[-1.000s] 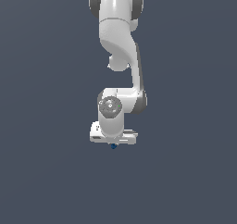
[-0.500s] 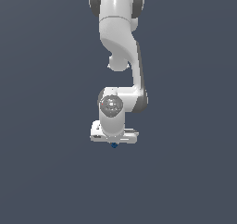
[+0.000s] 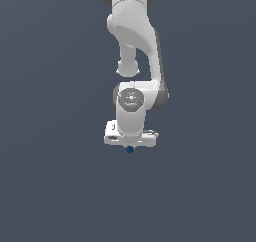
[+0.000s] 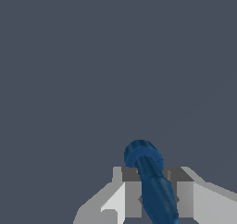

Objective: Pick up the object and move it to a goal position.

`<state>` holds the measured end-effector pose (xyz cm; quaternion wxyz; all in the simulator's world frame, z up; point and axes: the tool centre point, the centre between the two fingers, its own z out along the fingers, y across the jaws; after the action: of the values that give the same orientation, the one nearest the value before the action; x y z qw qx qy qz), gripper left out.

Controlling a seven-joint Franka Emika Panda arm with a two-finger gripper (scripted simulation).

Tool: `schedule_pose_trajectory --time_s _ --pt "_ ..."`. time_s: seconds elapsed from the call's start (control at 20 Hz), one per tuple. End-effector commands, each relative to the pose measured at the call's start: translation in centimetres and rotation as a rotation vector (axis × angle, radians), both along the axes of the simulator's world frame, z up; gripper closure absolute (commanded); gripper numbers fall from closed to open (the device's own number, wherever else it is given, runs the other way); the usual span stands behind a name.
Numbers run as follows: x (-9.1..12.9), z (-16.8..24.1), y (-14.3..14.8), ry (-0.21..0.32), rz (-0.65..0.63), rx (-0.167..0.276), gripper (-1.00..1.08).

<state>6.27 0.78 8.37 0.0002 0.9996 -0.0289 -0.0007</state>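
The object (image 3: 130,149) is a tiny dark blue lump just under the white gripper (image 3: 130,145) in the exterior view, near the middle of the picture. In the wrist view the object (image 4: 150,181) looks like a dark blue rounded rod, held between the two grey fingertips (image 4: 133,197), one on each side and touching it. The gripper (image 4: 155,197) is shut on it. The white arm reaches down from the top of the exterior view. Whether the object rests on the ground or hangs above it cannot be told.
A plain dark grey-blue surface (image 3: 55,186) fills both views. No goal marker or other object shows.
The arm and the gripper have moved clearly up and to the right in the exterior view, with the blue object still between the fingers.
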Motion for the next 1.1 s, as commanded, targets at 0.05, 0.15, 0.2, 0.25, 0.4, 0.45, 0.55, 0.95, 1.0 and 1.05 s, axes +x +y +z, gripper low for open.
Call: schedule_pose_trajectory --time_s 0.05,0.15,0.2,0.25,0.4,0.45,0.55,0.95,1.0,1.05 --pt "-1.1 2.4 1.9 -0.001 0.001 0.0 1.08" --pt "-1.9 4.1 3.1 -0.001 0.001 0.0 1.08" --pt "-2.4 5.0 3.8 -0.001 0.001 0.0 1.08" --pt "-2.8 5.9 4.5 -0.001 0.001 0.0 1.08" --pt "-4.1 8.7 6.6 -0.001 0.001 0.0 1.08" --pt "-4.5 9.6 7.3 -0.001 0.001 0.0 1.08" --pt "-5.4 11.5 8.7 -0.002 0.001 -0.001 1.08" --pt "-8.3 18.3 13.9 -0.002 0.001 -0.002 1.08" --pt "-8.6 19.1 14.4 -0.002 0.001 -0.002 1.08" --pt "-8.9 19.8 15.0 -0.002 0.001 -0.002 1.08"
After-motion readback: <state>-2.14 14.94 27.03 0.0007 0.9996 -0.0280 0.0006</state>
